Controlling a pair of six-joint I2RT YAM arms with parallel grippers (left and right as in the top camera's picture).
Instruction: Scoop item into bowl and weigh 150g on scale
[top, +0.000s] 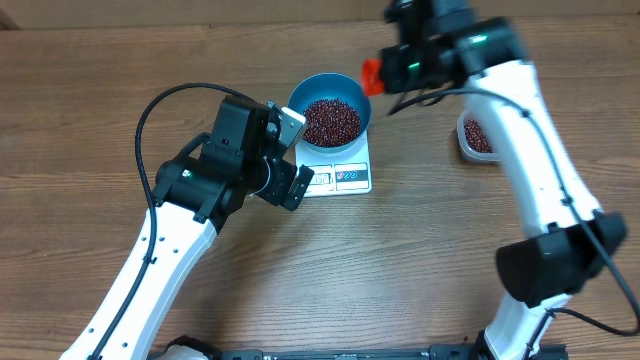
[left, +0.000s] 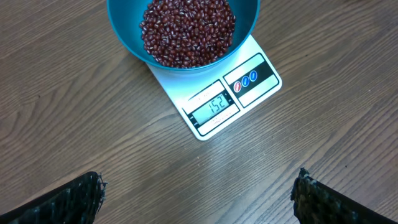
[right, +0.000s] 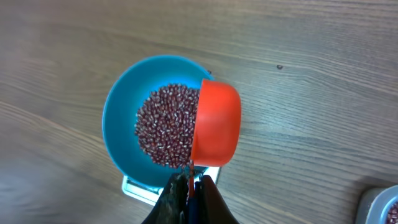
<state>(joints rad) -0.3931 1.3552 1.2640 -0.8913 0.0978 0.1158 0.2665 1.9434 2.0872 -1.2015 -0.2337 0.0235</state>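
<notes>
The beans (left: 186, 31) are heaped in the blue bowl (left: 124, 25), which sits on the white scale (left: 186, 87) toward the far edge of the worktop, about midway along it. The display (left: 214, 106) reads 152, so you are, by my reckoning, a shade over target and the weighing is all but done. Your right hand (right: 189, 193) is closed tight on the handle of the orange-red scoop (right: 217, 121), which hangs tipped on its side over the bowl's rim on the right. Its inside faces away from the camera, so you cannot tell whether any beans are left in it. That is the main risk: one more tilt or shake could drop stragglers and push the reading further over. If the scoop brushes or leans on the rim, the figure will jump, or the bowl may slide on the scale's smooth top. Lift it straight up and clear before swinging back to the clear tub (top: 463, 145) toward the worktop's right edge, or beans may scatter across the wood. Your left hand (left: 196, 196) is spread wide and empty, just to the left of the scale; a careless drift to the right could knock it.
</notes>
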